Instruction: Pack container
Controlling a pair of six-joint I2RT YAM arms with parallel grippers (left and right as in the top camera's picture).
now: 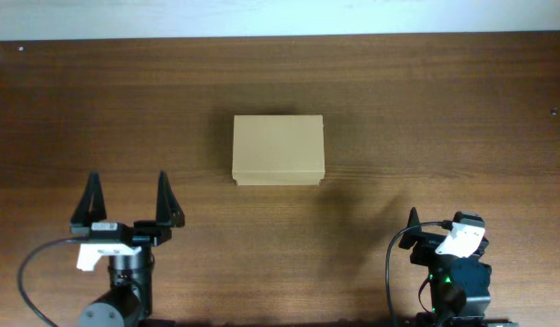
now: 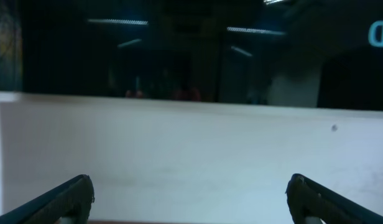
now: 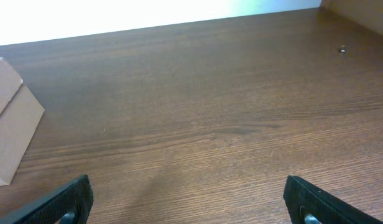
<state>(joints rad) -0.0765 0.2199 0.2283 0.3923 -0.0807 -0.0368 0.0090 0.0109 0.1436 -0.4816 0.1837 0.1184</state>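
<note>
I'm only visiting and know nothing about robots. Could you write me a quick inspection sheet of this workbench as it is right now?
Surface: brown wood-grain table.
Job's things: one tan cardboard container mid-table, lid shut, neither hand touching it; items to pack: nothing seen.
Clutter: a tiny speck toward the table's right side, too small to identify.
Hands: left hand open and empty, near the front edge; right hand open and empty, front right.
Cables: a black cable loops beside the left arm; a second cable runs beside the right arm.
Surroundings: pale wall along the table's far edge; a dark room beyond it in the left wrist view.
</note>
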